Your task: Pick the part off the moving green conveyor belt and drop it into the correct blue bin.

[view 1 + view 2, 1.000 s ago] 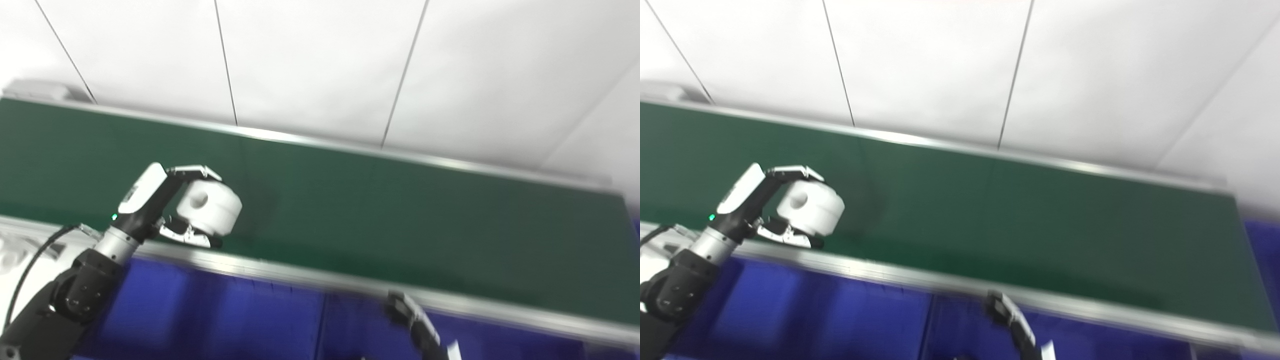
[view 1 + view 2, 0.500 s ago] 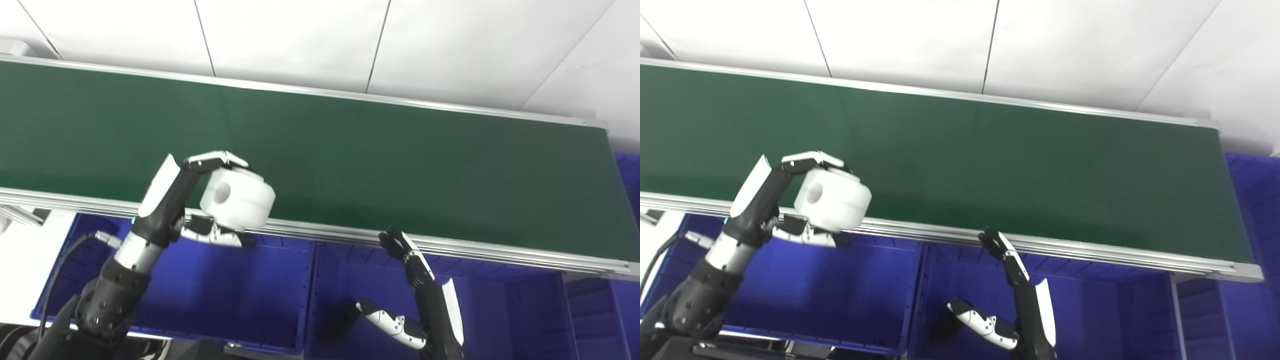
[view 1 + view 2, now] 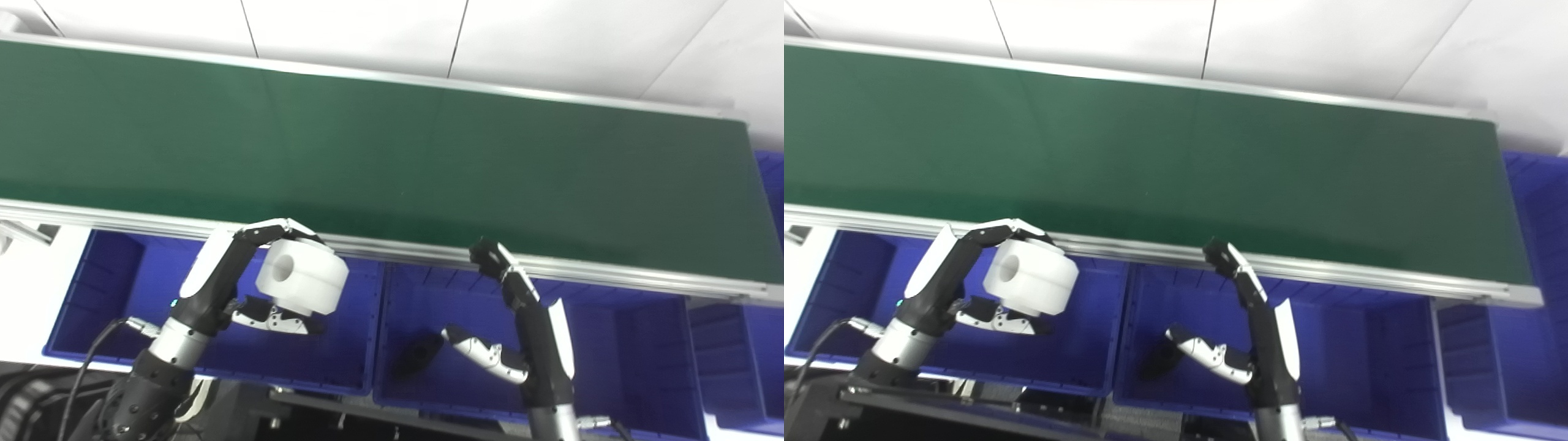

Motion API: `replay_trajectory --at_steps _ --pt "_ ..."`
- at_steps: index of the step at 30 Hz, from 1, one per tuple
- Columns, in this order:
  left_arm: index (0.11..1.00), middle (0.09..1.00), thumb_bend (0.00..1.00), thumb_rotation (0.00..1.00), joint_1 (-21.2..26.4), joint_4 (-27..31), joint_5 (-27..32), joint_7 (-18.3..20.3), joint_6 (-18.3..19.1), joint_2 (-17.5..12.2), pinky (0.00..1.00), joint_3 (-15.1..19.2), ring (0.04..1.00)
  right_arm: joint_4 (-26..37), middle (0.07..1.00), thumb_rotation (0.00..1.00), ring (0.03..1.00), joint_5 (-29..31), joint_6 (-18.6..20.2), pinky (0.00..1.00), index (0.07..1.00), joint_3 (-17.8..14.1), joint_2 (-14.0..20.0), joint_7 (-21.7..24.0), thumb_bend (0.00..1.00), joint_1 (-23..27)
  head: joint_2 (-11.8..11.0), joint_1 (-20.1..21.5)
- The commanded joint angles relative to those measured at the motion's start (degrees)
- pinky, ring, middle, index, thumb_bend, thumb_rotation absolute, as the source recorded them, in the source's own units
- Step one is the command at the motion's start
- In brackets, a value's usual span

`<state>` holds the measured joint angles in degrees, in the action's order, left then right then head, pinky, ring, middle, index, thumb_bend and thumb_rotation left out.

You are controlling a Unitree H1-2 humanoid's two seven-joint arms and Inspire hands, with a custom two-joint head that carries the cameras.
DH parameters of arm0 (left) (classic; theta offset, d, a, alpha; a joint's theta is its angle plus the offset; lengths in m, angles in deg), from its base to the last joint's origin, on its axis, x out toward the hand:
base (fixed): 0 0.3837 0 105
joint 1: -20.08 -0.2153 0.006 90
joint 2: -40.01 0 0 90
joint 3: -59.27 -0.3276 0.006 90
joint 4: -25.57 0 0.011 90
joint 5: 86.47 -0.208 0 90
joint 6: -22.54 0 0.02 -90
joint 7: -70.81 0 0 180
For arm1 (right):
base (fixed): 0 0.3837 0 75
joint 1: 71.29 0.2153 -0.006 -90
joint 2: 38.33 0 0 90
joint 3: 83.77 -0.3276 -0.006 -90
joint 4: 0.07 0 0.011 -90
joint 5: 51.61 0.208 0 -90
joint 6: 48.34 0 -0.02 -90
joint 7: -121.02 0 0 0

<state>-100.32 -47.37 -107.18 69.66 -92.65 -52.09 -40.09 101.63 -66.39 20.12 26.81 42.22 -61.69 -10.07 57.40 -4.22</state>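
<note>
My left hand (image 3: 229, 288) is shut on a white cylindrical part (image 3: 302, 284) with a round hole in its face. It holds the part in the air above the leftmost blue bin (image 3: 110, 288), just in front of the near rail of the green conveyor belt (image 3: 392, 153). My right hand (image 3: 514, 331) is open and empty, its fingers raised over the middle blue bin (image 3: 618, 355) with the fingertips (image 3: 487, 254) at the belt's near rail. No part lies on the visible belt.
A silver rail (image 3: 612, 272) runs along the belt's near edge above the bins. A third blue bin (image 3: 747, 343) stands at the right, beyond the belt's end. A white floor (image 3: 367, 24) lies behind the belt. A black cable (image 3: 86, 373) trails from my left wrist.
The camera tilted down, bringing the bins into view. My left hand carried the white part back off the belt to above the left bin. My right hand rose slightly toward the rail.
</note>
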Motion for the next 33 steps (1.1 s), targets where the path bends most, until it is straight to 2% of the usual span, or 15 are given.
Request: replay_trajectory --at_steps 1,7,13,16,18,19,22,23,24,25,27,29,33 --pt "0.477 0.505 0.5 0.0 -0.8 0.41 -1.95 -1.4 -1.68 -0.61 0.48 0.13 0.478 1.8 0.825 0.39 0.817 0.45 -0.14 0.82 0.873 -0.24 -0.67 0.71 0.69 -0.14 0.03 -0.07" --pt "0.48 0.504 0.5 0.0 -0.79 -4.43 -6.53 -3.69 -1.71 -1.2 0.49 -0.58 0.474 1.29 0.823 0.39 0.818 0.56 -1.05 0.81 0.87 -0.57 -0.63 1.59 0.7 -0.71 -1.59 0.26" --pt "0.486 0.505 0.5 0.0 0.62 -8.7 -10.18 -9.03 -1.71 -2.08 0.5 -2.98 0.469 0.85 0.824 0.39 0.819 -0.52 -1.3 0.83 0.873 -0.39 -0.69 1.67 0.69 -1.41 -3.89 0.76" --pt "0.483 0.512 0.5 0.0 0.68 -9.62 -11.76 -9.16 -1.45 -1.44 0.52 -2.7 0.469 0.53 0.821 0.41 0.819 -1.27 -1.54 0.83 0.873 -0.37 -0.79 1.48 0.7 -1.66 -4.44 0.78" --pt "0.48 0.519 0.51 0.0 0.71 -9.96 -13.9 -8.39 -0.74 -1.18 0.55 -2.34 0.59 0.31 0.82 0.41 0.818 -1.5 -1.66 0.83 0.872 -0.37 -1.02 1.29 0.7 -1.9 -5.04 0.85" --pt "0.491 0.612 0.5 0.04 0.76 -10.03 -15.08 -7.94 -0.12 -1.2 0.57 -2.33 0.629 0.02 0.819 0.41 0.816 -1.46 -1.93 0.83 0.87 -0.37 -1.13 1.19 0.71 -1.96 -5.53 0.76" --pt "0.499 0.724 0.5 0.08 0.89 -9.76 -17.91 -6.15 2.21 -1.6 0.65 -2.69 0.723 -0.67 0.816 0.41 0.81 -1.7 -2.6 0.82 0.866 -0.48 -1.49 0.82 0.71 -2.1 -5.89 0.71" --pt "0.551 0.745 0.51 0.16 0.91 -9.38 -18.6 -4.91 3.45 -1.83 0.68 -2.87 0.747 -0.91 0.816 0.41 0.81 -1.93 -2.84 0.82 0.866 -0.49 -1.49 0.77 0.71 -2.07 -6.25 0.56" --pt "0.707 0.791 0.56 0.41 0.99 -8.92 -19.56 -3.6 4.79 -2.1 0.77 -3.07 0.801 -1.12 0.816 0.42 0.811 -2.04 -3.03 0.82 0.869 -0.5 -1.49 0.75 0.71 -2.04 -6.25 0.56" --pt "0.724 0.797 0.57 0.44 1.06 -8.34 -20.89 -1.97 6.64 -2.33 0.78 -3.27 0.807 -1.36 0.816 0.42 0.811 -2.12 -3.22 0.82 0.87 -0.49 -1.46 0.76 0.71 -2.02 -6.72 0.53" --pt "0.811 0.853 0.62 0.64 1.1 -7.16 -22.81 0.93 9.86 -2.6 0.88 -3.49 0.865 -1.74 0.817 0.43 0.812 -2.25 -3.5 0.82 0.873 -0.48 -1.48 0.73 0.7 -2.05 -6.98 0.72" --pt "0.842 0.883 0.66 0.7 1.07 -6.19 -23.26 2.47 11.59 -2.54 0.92 -3.52 0.894 -2.02 0.818 0.44 0.814 -2.34 -3.71 0.82 0.874 -0.44 -1.49 0.65 0.71 -2.06 -7.25 0.91" --pt "0.886 0.907 0.74 0.75 0.68 -4.55 -20.8 3.53 12.47 -1.94 0.92 -3.52 0.909 -3.01 0.823 0.44 0.813 -2.12 -4.58 0.78 0.877 -0.41 -1.44 0.62 0.71 -1.85 -7.97 1.23"
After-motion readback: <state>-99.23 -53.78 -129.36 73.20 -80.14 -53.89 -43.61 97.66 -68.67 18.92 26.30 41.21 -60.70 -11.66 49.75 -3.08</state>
